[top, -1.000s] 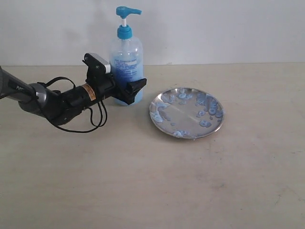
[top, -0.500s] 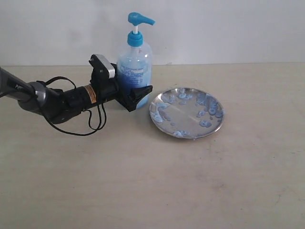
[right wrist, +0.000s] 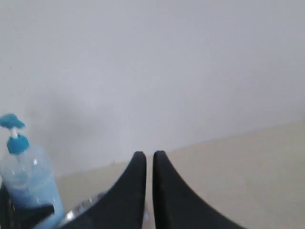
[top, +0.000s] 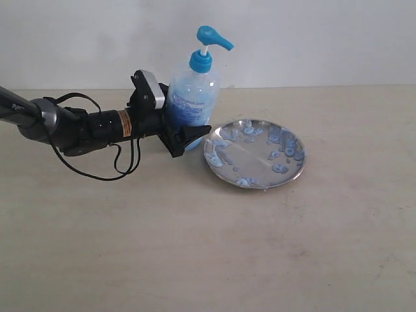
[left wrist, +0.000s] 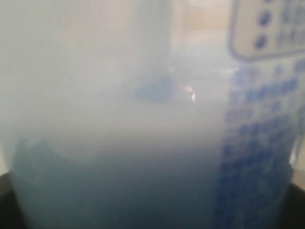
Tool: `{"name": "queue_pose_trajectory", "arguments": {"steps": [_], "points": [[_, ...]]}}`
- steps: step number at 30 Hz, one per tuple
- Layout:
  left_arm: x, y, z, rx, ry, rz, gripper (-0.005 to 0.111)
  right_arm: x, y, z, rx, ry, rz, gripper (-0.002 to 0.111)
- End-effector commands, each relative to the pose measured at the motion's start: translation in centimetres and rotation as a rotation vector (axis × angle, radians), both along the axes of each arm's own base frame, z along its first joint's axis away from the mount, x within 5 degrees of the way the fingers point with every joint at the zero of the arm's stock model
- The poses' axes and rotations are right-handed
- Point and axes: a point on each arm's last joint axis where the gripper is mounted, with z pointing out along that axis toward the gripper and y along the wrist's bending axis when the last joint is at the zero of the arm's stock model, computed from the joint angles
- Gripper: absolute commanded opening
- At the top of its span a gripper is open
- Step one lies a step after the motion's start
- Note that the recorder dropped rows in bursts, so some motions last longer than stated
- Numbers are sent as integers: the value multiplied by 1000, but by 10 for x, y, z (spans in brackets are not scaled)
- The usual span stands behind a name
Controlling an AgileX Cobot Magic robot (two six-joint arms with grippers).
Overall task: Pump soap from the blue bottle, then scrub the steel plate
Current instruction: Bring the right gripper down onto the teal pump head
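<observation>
My left gripper [top: 186,132] is shut on the lower body of the blue bottle [top: 192,97], which leans toward the steel plate [top: 249,156]. The blue pump head [top: 213,38] points right, over the plate's near-left rim. Bluish-white soap blobs [top: 280,168] dot the plate. In the left wrist view the bottle [left wrist: 119,119] fills the frame, with its printed label [left wrist: 259,143] at one side. My right gripper [right wrist: 149,155] is shut and holds nothing. It hangs well off the table, facing the bottle [right wrist: 26,186] and the plate's rim [right wrist: 81,209]. It is outside the exterior view.
The left arm [top: 65,123] with its looped black cable [top: 123,166] lies low over the beige table [top: 208,247] on the left. A white wall [top: 312,39] rises behind the table's back edge.
The left gripper has carried the bottle to the right, up to the plate's left rim. The bottle has tipped from upright to leaning right. The plate has not moved.
</observation>
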Motion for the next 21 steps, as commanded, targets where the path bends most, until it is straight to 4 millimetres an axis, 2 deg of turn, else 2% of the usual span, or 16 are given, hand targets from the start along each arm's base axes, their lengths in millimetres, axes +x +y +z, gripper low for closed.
{"name": "queue_pose_trajectory", "arguments": {"steps": [1, 4, 6, 9, 11, 14, 17, 21], "points": [[2, -1, 6, 23, -8, 17, 4, 1, -3, 17, 75, -180, -11, 2], [3, 1, 4, 46, 2, 33, 4, 27, -7, 10, 81, -44, -35, 2], [3, 1, 3, 58, 6, 40, 4, 49, -7, 18, 20, 10, -23, 2], [3, 2, 2, 67, 9, 44, 4, 106, 1, 40, -151, 46, 96, 2], [3, 2, 2, 71, 10, 43, 4, 158, 15, 55, -304, 65, 276, 2], [4, 2, 1, 82, 15, 51, 4, 226, 40, 67, -468, 65, 541, 2], [4, 3, -1, 98, 22, 63, 4, 271, 64, 79, -556, -50, 732, 2], [5, 4, -2, 111, 28, 72, 4, 314, 86, 89, -463, -53, 763, 2]]}}
